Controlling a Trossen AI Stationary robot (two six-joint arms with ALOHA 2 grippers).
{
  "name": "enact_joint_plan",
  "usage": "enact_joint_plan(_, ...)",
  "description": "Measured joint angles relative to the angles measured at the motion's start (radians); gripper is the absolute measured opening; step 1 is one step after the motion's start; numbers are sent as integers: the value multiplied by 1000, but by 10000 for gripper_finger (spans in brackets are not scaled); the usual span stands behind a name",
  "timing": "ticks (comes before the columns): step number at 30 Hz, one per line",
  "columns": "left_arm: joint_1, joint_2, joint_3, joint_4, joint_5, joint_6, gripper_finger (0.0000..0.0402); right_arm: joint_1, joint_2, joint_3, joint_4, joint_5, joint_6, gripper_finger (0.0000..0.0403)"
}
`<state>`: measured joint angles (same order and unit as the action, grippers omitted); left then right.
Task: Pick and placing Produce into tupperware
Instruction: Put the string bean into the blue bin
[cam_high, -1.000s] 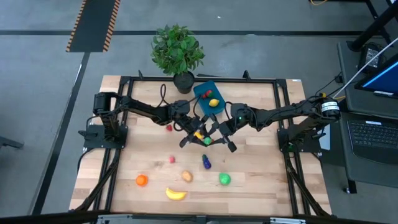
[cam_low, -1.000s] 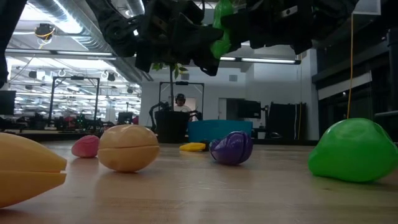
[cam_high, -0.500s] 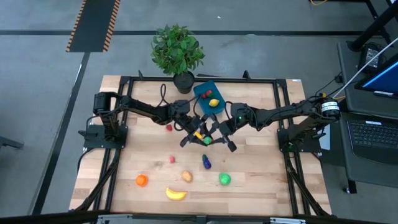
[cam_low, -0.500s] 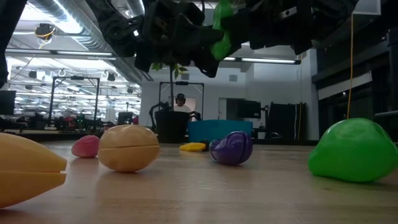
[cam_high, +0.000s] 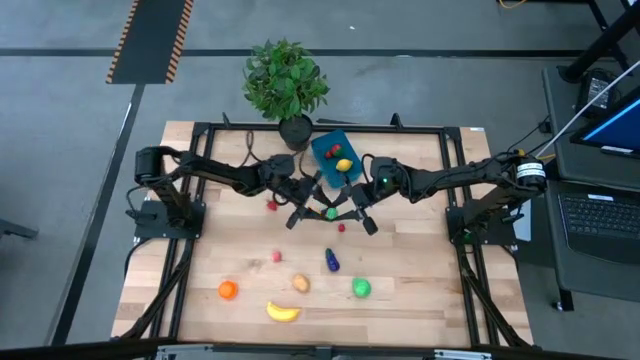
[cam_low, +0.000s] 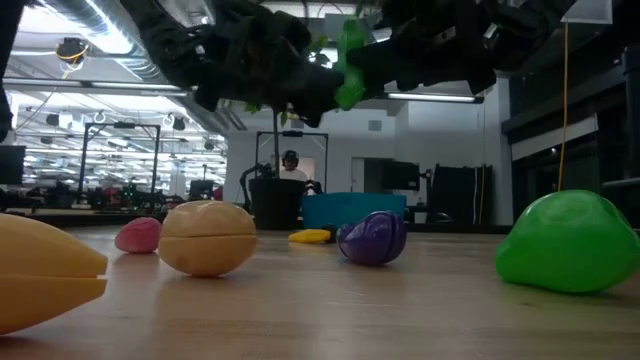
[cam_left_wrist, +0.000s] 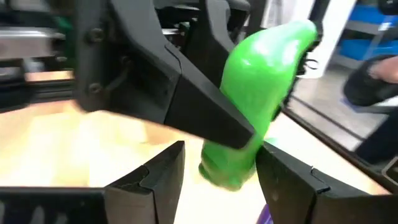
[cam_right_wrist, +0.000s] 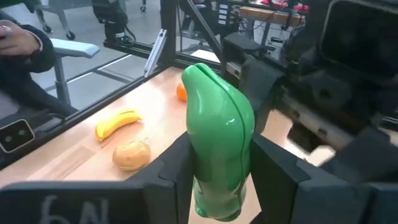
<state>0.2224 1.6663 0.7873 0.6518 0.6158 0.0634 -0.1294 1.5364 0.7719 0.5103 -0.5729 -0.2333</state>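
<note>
The green cucumber (cam_high: 331, 212) is in the air over the table's middle, roughly upright in the low view (cam_low: 350, 60). My right gripper (cam_high: 344, 212) is shut on it (cam_right_wrist: 217, 137). My left gripper (cam_high: 318, 212) faces it from the table's left. Its open fingers stand on either side of the cucumber's lower end (cam_left_wrist: 229, 174), with a gap showing on one side. The blue tupperware (cam_high: 335, 158) sits just beyond, toward the far edge, with a lemon and red berries inside. My right gripper pinches the cucumber between its two fingers at the lower half (cam_right_wrist: 219, 180), with the fingers across it. The cucumber is lifted clear and roughly upright, and its lower end (cam_left_wrist: 229, 174) sticks out below the finger (cam_left_wrist: 199, 115). My left gripper: I cannot tell whether it touches the cucumber.
A red berry (cam_high: 271, 206) lies near the left arm and another (cam_high: 341, 227) under the grippers. Toward the near edge lie the eggplant (cam_high: 331, 262), potato (cam_high: 300, 284), green apple (cam_high: 361, 288), orange (cam_high: 228, 290) and banana (cam_high: 283, 312). The potted plant (cam_high: 288, 85) stands at the far edge.
Both grippers have moved together toward the table's far edge, closer to the tupperware, and the cucumber has gone with them. The left arm's base joint has swung outward toward the table's left.
</note>
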Motion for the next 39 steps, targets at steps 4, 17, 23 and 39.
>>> enact_joint_plan(4,18,-93,-87,2,-75,0,187,-33,0,0,-5,-16,22,132)
enact_joint_plan(17,83,-380,-361,24,-220,-2,187,-173,0,0,-7,82,72,133)
enact_joint_plan(23,112,-524,-463,22,-339,-2,187,-239,0,0,-6,83,115,133)
enact_joint_plan(39,171,-701,-575,13,-489,-3,187,-368,-1,0,-6,328,119,133)
